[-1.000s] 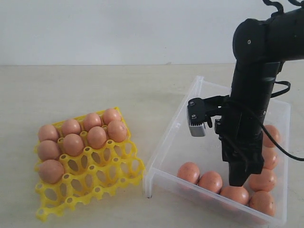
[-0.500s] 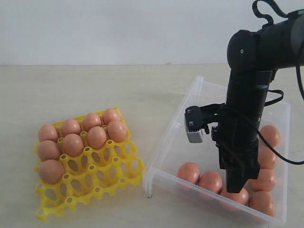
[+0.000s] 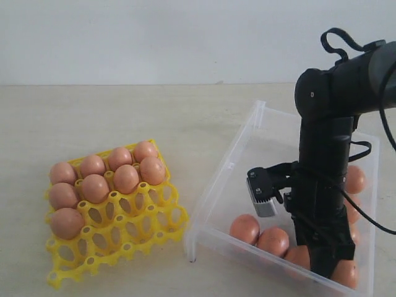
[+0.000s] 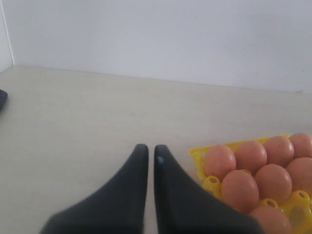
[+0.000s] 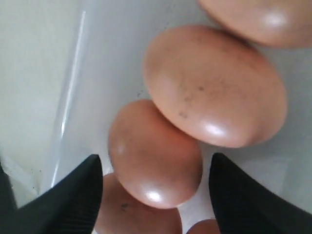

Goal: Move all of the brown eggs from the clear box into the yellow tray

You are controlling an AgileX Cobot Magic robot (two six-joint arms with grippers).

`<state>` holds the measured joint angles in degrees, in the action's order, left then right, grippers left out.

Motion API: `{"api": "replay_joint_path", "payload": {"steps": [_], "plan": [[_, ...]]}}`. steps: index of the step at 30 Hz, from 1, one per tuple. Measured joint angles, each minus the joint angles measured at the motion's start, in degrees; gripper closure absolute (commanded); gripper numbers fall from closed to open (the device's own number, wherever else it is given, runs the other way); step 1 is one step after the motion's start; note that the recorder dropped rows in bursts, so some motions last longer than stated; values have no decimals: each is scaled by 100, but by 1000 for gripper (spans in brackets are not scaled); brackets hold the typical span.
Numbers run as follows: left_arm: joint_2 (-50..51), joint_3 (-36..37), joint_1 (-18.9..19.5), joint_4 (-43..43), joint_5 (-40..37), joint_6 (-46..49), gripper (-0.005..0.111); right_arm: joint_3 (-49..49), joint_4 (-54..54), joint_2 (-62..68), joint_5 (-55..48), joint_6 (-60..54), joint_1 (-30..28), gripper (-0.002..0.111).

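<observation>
Several brown eggs (image 3: 94, 187) fill the far and left cups of the yellow tray (image 3: 133, 247) on the left. Several more eggs (image 3: 245, 228) lie along the near and right sides of the clear box (image 3: 219, 182). My right gripper (image 3: 326, 266) reaches down into the box's near right part. In the right wrist view it (image 5: 156, 160) is open, its fingers standing either side of one egg (image 5: 155, 153) with gaps on both sides. My left gripper (image 4: 147, 148) is shut and empty above bare table, beside the tray (image 4: 197, 156) and its eggs (image 4: 239, 189).
A white wall runs behind the beige table (image 3: 124, 117). The right arm's wrist camera (image 3: 263, 195) hangs inside the box over the eggs. Other eggs (image 5: 214, 85) press close round the one between the fingers. The near cups of the tray hold nothing.
The right arm has sunk lower into the clear box, bringing its open fingers down among the near-right eggs. Tray and its eggs have not moved.
</observation>
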<state>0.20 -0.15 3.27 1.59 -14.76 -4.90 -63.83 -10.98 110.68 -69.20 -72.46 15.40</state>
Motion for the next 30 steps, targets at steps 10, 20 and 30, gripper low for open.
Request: {"api": "replay_joint_path", "payload": {"steps": [10,20,30], "plan": [[0,0,0,0,0,0,103,389,-12,-10,319,-135,0,52],[0,0,0,0,0,0,103,389,-399,-32,578,-139,0,108],[0,0,0,0,0,0,103,411,-686,-54,776,324,0,108]]}}
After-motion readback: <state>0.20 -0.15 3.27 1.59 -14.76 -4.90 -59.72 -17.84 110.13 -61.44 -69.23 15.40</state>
